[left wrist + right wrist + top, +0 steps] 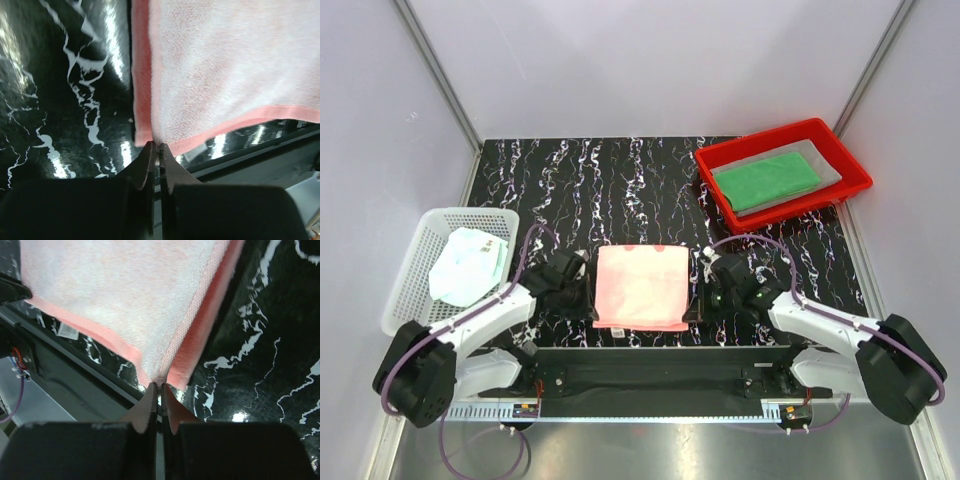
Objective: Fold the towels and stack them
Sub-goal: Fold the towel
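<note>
Top external view: the pink towel point(642, 287) lies at the table's near edge between both arms, bare marble beyond. Wrist views alone show the left gripper point(156, 148) and right gripper point(158, 386) clamped tight on its near corners.

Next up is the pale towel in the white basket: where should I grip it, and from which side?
The pale towel lies crumpled, not flat, in the white basket, so there is no clean corner. Probably best to come straight down over the basket's walls with the left gripper, nearest, and pinch a raised fold near the middle.
</note>
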Robot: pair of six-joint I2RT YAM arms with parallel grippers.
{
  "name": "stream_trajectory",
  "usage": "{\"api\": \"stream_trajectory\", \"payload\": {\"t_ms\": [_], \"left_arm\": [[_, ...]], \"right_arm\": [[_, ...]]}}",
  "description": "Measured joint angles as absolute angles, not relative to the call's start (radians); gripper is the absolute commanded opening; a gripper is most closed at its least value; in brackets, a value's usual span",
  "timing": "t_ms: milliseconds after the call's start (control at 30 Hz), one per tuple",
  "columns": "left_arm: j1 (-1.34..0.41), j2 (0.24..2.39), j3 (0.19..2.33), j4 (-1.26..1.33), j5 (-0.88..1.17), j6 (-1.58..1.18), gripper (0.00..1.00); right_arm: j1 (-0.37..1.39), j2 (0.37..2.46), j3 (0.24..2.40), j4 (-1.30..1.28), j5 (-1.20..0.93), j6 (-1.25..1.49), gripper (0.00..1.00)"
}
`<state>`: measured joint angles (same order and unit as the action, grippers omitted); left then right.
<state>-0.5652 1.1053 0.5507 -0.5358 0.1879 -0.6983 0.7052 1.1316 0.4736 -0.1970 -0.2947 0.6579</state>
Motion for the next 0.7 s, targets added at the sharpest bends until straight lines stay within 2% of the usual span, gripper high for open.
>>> {"api": "stream_trajectory", "payload": {"t_ms": [433, 533, 700], "left_arm": [[-0.606, 1.178, 0.528, -0.535, 0.170, -0.709, 0.00], [-0.608, 1.182, 0.585, -0.580, 0.146, -0.708, 0.00], [-0.609, 1.169, 0.774, -0.671, 0.099, -0.704, 0.00]], "right_arm": [[0.714, 1.126, 0.400, -0.180, -0.292, 0.694, 0.00], [0.714, 1.123, 0.429, -0.226, -0.282, 0.683, 0.00], [0.714, 1.085, 0.598, -0.332, -0.270, 0.659, 0.00]]}}
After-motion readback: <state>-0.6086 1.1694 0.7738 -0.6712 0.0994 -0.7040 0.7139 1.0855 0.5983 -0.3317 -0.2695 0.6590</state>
